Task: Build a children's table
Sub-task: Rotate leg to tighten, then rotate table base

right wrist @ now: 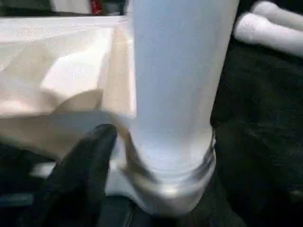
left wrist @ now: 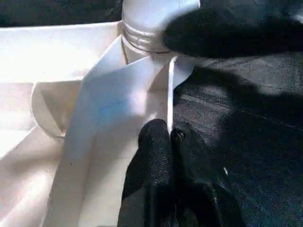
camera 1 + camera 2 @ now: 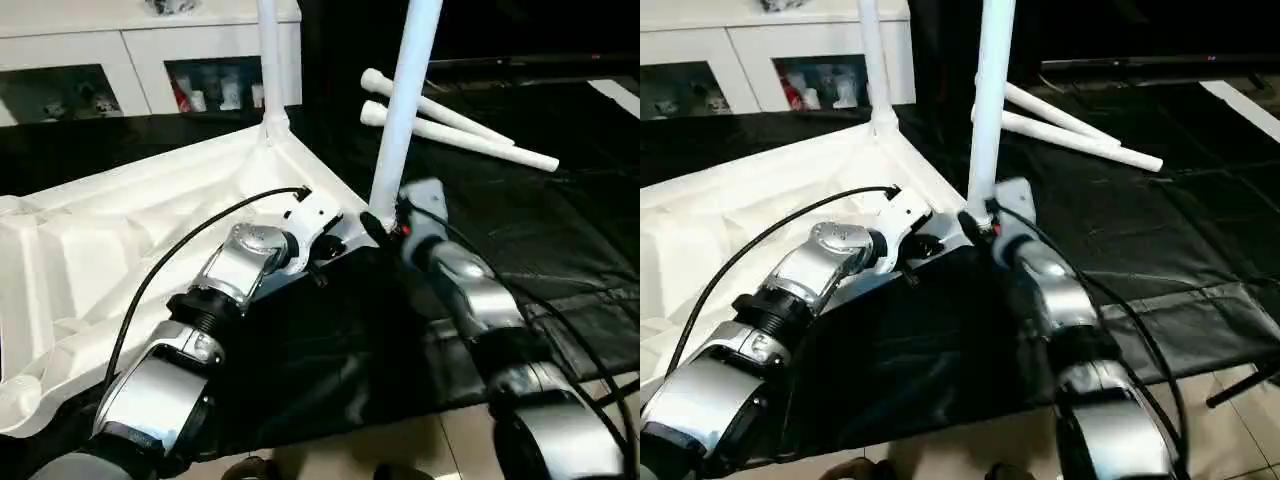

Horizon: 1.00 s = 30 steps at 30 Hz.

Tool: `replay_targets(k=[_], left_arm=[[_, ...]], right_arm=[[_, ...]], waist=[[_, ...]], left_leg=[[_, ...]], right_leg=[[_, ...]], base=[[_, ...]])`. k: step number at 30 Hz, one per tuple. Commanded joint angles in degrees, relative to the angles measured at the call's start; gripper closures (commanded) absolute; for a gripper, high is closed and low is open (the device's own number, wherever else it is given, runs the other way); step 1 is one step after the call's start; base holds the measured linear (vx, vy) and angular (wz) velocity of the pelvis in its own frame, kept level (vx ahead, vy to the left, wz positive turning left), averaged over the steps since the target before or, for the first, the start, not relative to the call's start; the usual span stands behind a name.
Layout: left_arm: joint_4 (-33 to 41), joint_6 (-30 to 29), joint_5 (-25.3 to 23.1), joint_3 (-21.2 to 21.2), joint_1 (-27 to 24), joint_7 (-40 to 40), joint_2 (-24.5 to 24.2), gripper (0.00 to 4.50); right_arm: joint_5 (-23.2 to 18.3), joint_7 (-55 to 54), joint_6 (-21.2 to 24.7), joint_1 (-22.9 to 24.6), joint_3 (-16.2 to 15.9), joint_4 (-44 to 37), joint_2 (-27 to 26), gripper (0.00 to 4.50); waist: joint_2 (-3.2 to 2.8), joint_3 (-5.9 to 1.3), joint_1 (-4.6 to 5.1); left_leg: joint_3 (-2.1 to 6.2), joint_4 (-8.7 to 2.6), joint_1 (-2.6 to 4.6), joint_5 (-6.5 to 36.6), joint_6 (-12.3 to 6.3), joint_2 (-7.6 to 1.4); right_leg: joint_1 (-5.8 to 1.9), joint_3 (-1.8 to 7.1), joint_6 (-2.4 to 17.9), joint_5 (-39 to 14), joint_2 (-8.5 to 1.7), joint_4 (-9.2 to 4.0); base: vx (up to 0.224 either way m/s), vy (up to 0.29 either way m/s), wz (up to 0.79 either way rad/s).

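- Left eye view, nearest: the two silver forearms reach forward over a black sheet (image 3: 330, 370) spread over a work table, the left arm on the left and the right arm on the right.
- The left gripper (image 2: 169, 137) has its two black fingers pressed together, their tips against the white rim at the near corner of the table top (image 3: 110, 250).
- The table top lies upside down on the black sheet, its moulded underside facing up.
- The right gripper (image 3: 378, 222) sits at the foot of the near leg (image 3: 400, 110), which stands upright in the near corner socket.
- In the right wrist view one black finger (image 1: 85, 165) lies just beside the leg's threaded base; the other is at the right side of the leg, dark against the black sheet, so I cannot tell whether the fingers clamp the leg or stand clear of it.
- A second leg (image 3: 270, 60) stands upright in the far corner socket of the top.
- Beyond the near leg, two loose legs (image 3: 460, 132) lie side by side on the black sheet, well apart from the top.
- Farthest back stands a white cabinet (image 3: 150, 60) with glass doors.
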<state>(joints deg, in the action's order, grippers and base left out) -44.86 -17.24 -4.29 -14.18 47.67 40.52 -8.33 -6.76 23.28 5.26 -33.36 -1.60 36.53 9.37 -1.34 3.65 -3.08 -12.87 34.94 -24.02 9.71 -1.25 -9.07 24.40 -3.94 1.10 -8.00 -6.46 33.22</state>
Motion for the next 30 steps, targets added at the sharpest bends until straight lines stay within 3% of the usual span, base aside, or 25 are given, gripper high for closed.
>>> replay_targets(k=[1,5,7,8,14,17,20,25,27,29,30], left_arm=[[2.34,2.98,0.03,-0.08,1.25,-0.1,-0.1,4.5],[1.54,4.06,-0.29,-0.46,0.93,0.66,-0.01,4.5],[1.41,4.6,-0.54,-0.64,0.87,0.97,-0.06,4.5],[1.46,5.64,-0.84,-0.66,0.67,0.71,-0.13,4.23],[1.2,5.75,0.95,1.54,0.66,-1.4,0.48,3.73],[2.02,6.43,2.08,2.88,0.39,-1.19,0.47,3.49],[2.97,5.71,3.36,4.39,0.35,-0.92,0.31,3.26],[4.91,5.29,5.26,7.55,0.78,-2.78,-0.93,2.96],[5.9,3.44,4.05,8.79,1.41,-5.08,-4.47,2.75],[6.12,3.04,3.57,8.82,1.41,-5.43,-5.33,2.68],[6.81,2.34,2.32,8.57,1.13,-5.43,-7.48,2.63]], right_arm=[[-2.14,2.6,1.88,2.21,0.66,-6.18,1.48,0.58],[-6.96,6.91,5.61,9.6,2.9,-19.76,4.97,0.18],[-7.59,7.09,5.84,11.07,3.6,-22.27,5.52,0.08],[-8.26,6.75,5.71,12.63,4.72,-24.91,5.8,0.02],[-10.37,6.26,6.72,15.97,7.25,-29.32,6.58,0.0],[-11.23,5.5,9.06,17.16,8.16,-31.04,7.09,0.0],[-13.03,5.34,12.55,18.02,9.09,-32.18,7.02,0.0],[-12.85,5.33,14.28,19.17,6.97,-35.5,6.68,0.0],[-9.47,6.19,12.43,19.86,2.94,-36.25,6.84,0.0],[-9.14,6.77,11.92,20.11,2.14,-36.38,6.94,0.0],[-10.23,6.84,11.85,20.55,2.0,-36.75,5.71,0.0]], waist=[[0.06,-5.45,-0.23],[0.47,-5.43,-0.46],[0.54,-5.39,-0.58],[0.43,-5.37,-0.5],[0.4,-4.99,-0.5],[0.48,-4.69,-0.34],[0.48,-4.51,-0.2],[0.41,-4.52,-0.05],[0.38,-4.47,0.22],[0.27,-4.38,0.7],[0.42,-4.41,0.74]], left_leg=[[2.3,-3.62,2.62,7.02,-5.72,-3.77],[2.47,-3.82,2.61,8.12,-5.25,-3.93],[2.43,-3.82,2.55,8.57,-5.21,-3.9],[2.44,-3.84,2.44,8.87,-5.11,-3.8],[2.52,-4.15,2.57,12.44,-3.95,-3.81],[2.69,-4.54,2.98,16.48,-1.75,-3.82],[2.78,-4.77,3.21,19.12,-0.36,-3.75],[2.95,-4.92,3.09,19.51,0.33,-3.77],[3.01,-4.96,3.1,20.36,0.71,-3.63],[3.23,-5.15,2.95,21.41,1.38,-3.61],[3.16,-5.02,3.34,22.11,1.51,-3.65]], right_leg=[[-3.43,1.83,13.41,-6.58,-2.65,-2.25],[-3.48,1.88,12.68,-6.53,-2.56,-2.33],[-3.42,1.91,12.34,-7.48,-2.7,-2.54],[-3.38,1.87,12.27,-8.08,-2.67,-2.66],[-3.15,1.7,11.7,-12.65,-2.65,-3.36],[-3.12,1.69,9.99,-18.69,-2.7,-4.09],[-2.93,1.7,9.11,-21.41,-2.65,-4.43],[-2.83,1.71,8.08,-21.8,-2.68,-4.43],[-2.76,1.62,7.43,-23.02,-2.62,-4.58],[-2.73,1.62,6.4,-24.46,-2.6,-4.54],[-2.35,1.7,6.32,-25.26,-2.67,-4.78]], base=[[0.0,0.0,0.0],[0.0,0.0,0.0],[0.0,0.0,0.0],[0.0,0.0,0.0],[0.0,0.0,0.0],[0.0,0.0,0.0],[0.0,0.0,0.0],[0.0,0.0,0.0],[0.0,0.0,0.0],[0.0,0.0,0.0],[0.0,0.0,0.0]])
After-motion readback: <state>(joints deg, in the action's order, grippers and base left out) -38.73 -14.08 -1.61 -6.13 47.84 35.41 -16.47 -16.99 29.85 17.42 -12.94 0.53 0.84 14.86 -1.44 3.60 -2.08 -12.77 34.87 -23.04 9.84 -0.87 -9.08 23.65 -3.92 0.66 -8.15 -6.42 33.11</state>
